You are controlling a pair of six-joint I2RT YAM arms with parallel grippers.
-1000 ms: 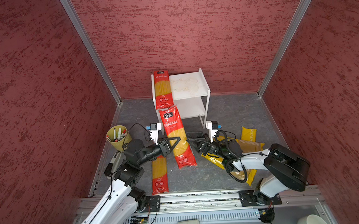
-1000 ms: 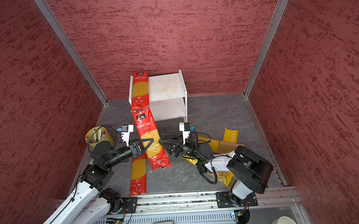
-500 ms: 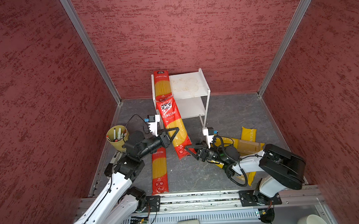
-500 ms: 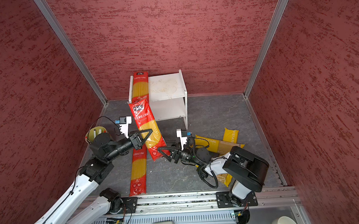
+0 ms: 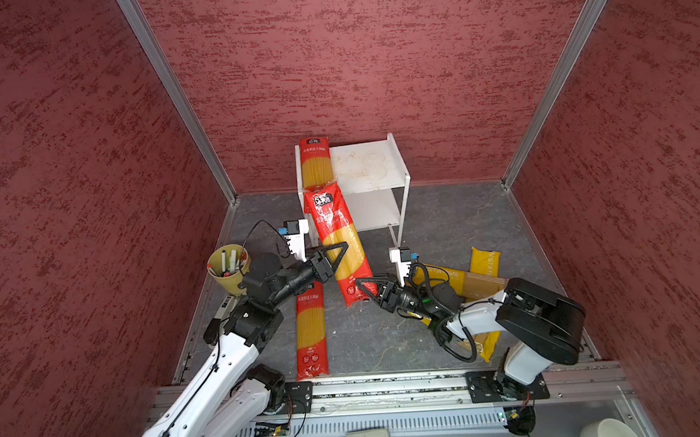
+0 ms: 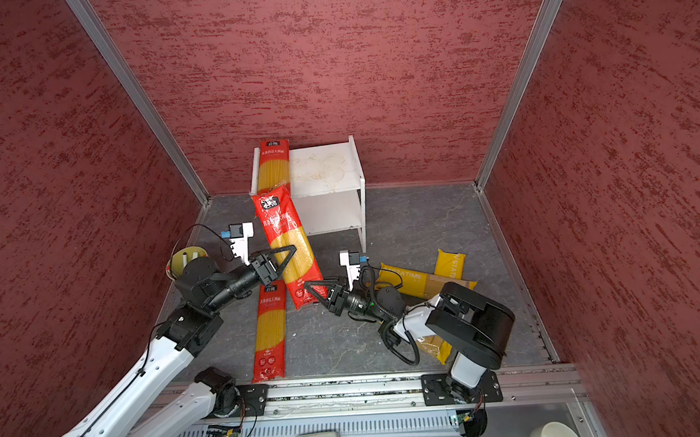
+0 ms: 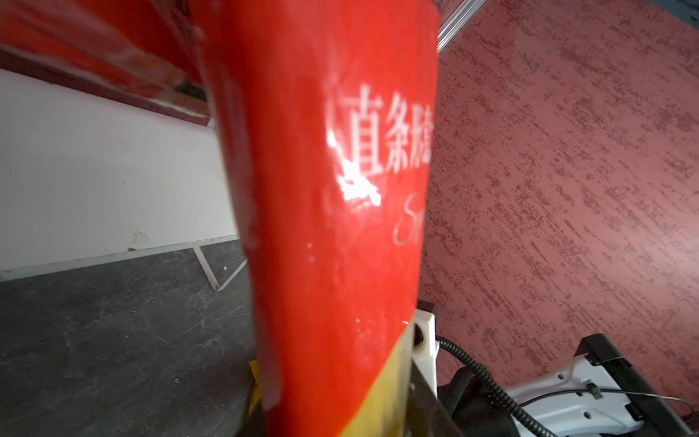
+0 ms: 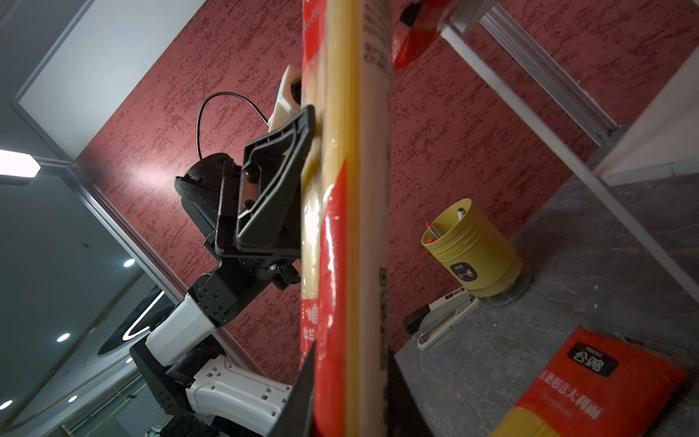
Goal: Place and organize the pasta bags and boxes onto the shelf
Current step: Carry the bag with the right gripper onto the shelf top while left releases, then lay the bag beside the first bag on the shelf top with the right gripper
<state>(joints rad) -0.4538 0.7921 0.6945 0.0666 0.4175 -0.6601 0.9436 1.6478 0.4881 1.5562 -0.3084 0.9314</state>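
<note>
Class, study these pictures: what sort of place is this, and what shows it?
Probably a robot test cell, not a shop: red panels in aluminium frames wall it in, two arms sit on a rail, and pasta packs lie around a small shelf.

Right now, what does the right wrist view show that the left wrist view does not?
Only the right wrist view shows the left hand against the tilted red pack, the yellow cup of markers, and a second red pack lying flat on the floor. Only the left wrist view shows the right arm and its coiled cable. Both share the tilted red pack up close, the red wall and the dark floor.
</note>
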